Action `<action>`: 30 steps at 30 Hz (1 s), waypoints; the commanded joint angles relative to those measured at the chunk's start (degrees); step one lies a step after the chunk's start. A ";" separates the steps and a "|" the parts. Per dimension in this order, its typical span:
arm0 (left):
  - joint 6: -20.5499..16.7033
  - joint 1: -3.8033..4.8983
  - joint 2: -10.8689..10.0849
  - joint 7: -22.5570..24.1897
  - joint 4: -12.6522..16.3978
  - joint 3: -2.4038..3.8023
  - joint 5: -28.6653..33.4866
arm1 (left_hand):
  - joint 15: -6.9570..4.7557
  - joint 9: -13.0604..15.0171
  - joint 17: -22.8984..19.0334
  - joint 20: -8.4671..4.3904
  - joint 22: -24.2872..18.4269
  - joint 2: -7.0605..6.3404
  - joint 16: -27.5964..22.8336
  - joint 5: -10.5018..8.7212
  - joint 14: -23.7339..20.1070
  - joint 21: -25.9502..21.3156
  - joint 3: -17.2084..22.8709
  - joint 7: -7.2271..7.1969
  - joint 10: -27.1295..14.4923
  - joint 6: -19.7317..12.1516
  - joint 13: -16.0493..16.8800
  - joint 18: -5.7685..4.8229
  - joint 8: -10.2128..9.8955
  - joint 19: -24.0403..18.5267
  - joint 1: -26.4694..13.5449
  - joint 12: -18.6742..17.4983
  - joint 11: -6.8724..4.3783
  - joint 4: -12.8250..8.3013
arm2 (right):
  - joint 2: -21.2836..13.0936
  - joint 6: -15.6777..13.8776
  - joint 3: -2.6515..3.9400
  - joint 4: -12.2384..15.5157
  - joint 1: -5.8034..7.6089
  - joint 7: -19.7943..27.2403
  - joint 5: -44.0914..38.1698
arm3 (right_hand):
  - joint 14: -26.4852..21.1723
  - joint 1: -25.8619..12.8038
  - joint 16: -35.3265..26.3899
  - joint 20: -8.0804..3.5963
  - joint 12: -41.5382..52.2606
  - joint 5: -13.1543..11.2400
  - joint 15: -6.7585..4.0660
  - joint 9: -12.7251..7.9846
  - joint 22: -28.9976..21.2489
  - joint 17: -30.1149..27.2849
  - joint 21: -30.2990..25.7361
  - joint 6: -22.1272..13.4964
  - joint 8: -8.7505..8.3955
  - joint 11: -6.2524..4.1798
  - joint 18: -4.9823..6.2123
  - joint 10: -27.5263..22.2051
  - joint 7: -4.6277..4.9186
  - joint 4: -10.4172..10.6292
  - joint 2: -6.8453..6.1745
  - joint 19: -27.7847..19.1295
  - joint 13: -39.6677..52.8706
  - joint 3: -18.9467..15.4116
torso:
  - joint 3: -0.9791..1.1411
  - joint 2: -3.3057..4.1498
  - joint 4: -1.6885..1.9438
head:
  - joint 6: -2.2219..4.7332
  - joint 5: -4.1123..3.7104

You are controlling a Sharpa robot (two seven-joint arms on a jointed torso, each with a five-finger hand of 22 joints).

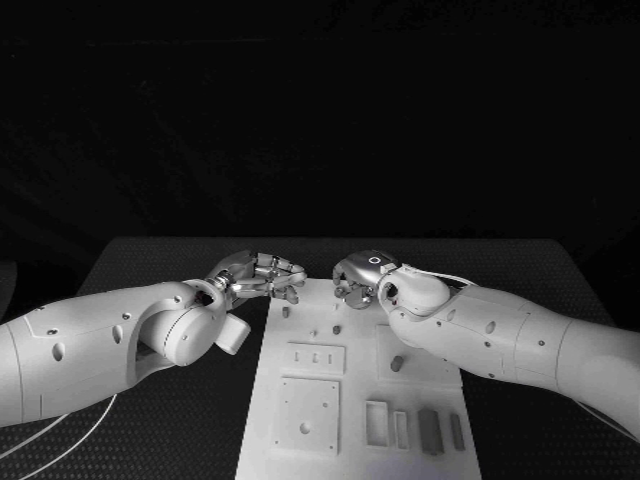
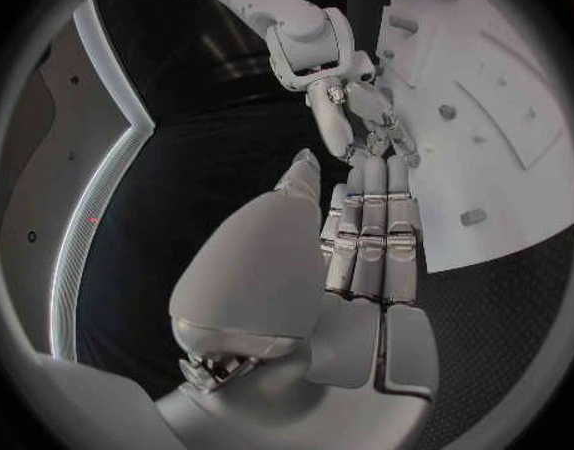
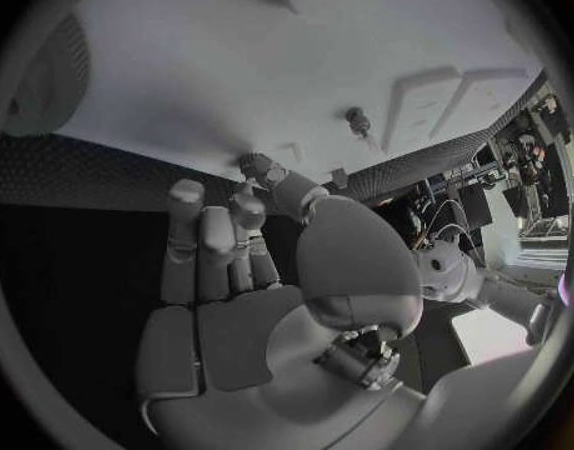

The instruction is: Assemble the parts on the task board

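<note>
White board [image 1: 352,400] lies mid-counter [image 1: 162,260] in our head view; our left hand [image 1: 257,274] and right hand [image 1: 361,278] are close together at its far end, fingers curled down. We cannot tell whether either holds a part.

From our left wrist, fingers [image 2: 375,220] lie straight together, near the right hand's fingertips at the board's edge.

From our right wrist, fingers [image 3: 212,240] reach the board edge; a small part [image 3: 358,120] stands on the board.

The task board [image 1: 356,400] lies in the middle of the surface [image 1: 162,260], running away from the robot. The left robot hand [image 1: 263,277] sits at the board's far left corner, the right robot hand [image 1: 361,278] at its far edge, the two near each other, fingertips close
</note>
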 commanded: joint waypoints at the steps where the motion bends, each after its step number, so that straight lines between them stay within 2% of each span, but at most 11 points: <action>1: 0.88 0.15 0.06 0.32 0.13 0.06 0.07 | 0.07 -0.06 0.08 -0.33 -0.07 -0.10 -0.35 -0.38 0.28 -0.37 -0.36 0.10 0.13 -0.41 0.10 0.63 -0.23 0.04 -0.16 -0.30 0.32 -0.02 | -0.02 0.55 -0.03 0.07 -0.04 0.26 0.90 | -0.10 0.12 0.19 -0.07 -0.07 0.01 0.54 -0.34 0.78 -0.26 0.10 -0.41 -0.54 1.81 1.49 -1.18 1.06 0.07 -0.73 -0.20 -0.08 0.29 | 0.01 0.00 -0.04 | 0.00 0.01; 7: 0.82 0.16 0.00 0.31 0.11 0.06 0.07 | 0.07 -0.06 0.12 -0.34 -0.07 -0.10 -0.38 -0.38 0.29 -0.39 -0.37 0.09 0.13 -0.42 0.10 0.62 -0.23 0.04 -0.15 -0.33 0.33 -0.03 | -0.35 -0.02 -0.04 0.68 -0.04 0.33 1.30 | -0.27 -0.18 0.33 0.06 0.13 0.01 1.15 -1.06 0.76 -0.39 0.07 -2.03 -1.64 2.44 1.49 -1.58 1.71 0.17 -1.45 -0.21 -0.17 0.22 | 0.05 0.00 -0.02 | -0.01 0.02; 14: 0.81 0.16 -0.05 0.34 0.12 0.06 0.07 | 0.07 -0.07 0.16 -0.34 -0.07 -0.11 -0.42 -0.38 0.30 -0.41 -0.37 0.08 0.13 -0.43 0.10 0.62 -0.23 0.05 -0.13 -0.35 0.33 -0.04 | -1.63 -1.67 -0.03 2.00 -0.02 0.32 1.58 | -0.31 -0.28 0.40 0.10 0.23 0.01 1.34 -1.27 0.74 -0.45 0.07 -2.43 -1.91 2.64 1.49 -1.71 1.91 0.23 -1.78 -0.17 -0.24 0.22 | 0.02 0.03 -0.01 | 0.01 -0.01; 19: 0.55 0.27 -0.37 0.44 0.10 0.06 0.06 | 0.06 -0.07 0.19 -0.35 -0.07 -0.12 -0.45 -0.38 0.30 -0.42 -0.37 0.07 0.14 -0.43 0.11 0.62 -0.23 0.05 -0.12 -0.37 0.33 -0.04 | -3.44 -3.56 0.07 4.39 0.05 0.23 2.47 | -0.27 -0.22 0.47 0.08 0.34 0.01 1.41 -1.35 0.74 -0.49 0.11 -2.48 -1.96 2.70 1.49 -1.70 1.97 0.20 -2.11 -0.07 -0.27 0.23 | 0.08 -0.04 -0.21 | 0.05 0.13; 25: 0.32 0.37 -0.61 0.71 0.21 0.06 0.05 | 0.06 -0.06 0.23 -0.35 -0.07 -0.13 -0.48 -0.38 0.32 -0.43 -0.38 0.06 0.17 -0.41 0.12 0.61 -0.21 0.06 -0.10 -0.37 0.32 -0.04 | -7.59 -5.59 0.81 9.21 1.46 2.44 6.63 | 0.16 -0.24 0.66 0.02 0.63 0.01 1.38 -1.35 0.71 -0.25 0.20 -1.93 -1.69 2.65 1.49 -1.46 1.91 0.35 -2.64 0.24 -0.37 0.26 | 0.17 -0.14 -0.51 | 0.48 0.20; 30: 0.26 0.41 -1.01 0.91 0.31 0.06 0.01 | 0.05 -0.04 0.34 -0.36 -0.06 -0.11 -0.56 -0.38 0.36 -0.46 -0.36 0.03 0.31 -0.28 0.16 0.61 -0.12 0.09 -0.03 -0.35 0.27 -0.04 | -12.40 -5.55 2.14 14.16 2.68 4.55 10.55 | 0.61 -0.39 0.82 -0.07 0.95 0.00 1.21 -1.25 0.68 -0.02 0.27 -1.08 -1.24 2.44 1.49 -1.18 1.69 0.49 -2.96 0.53 -0.47 0.23 | 0.21 -0.25 -0.95 | 0.87 0.32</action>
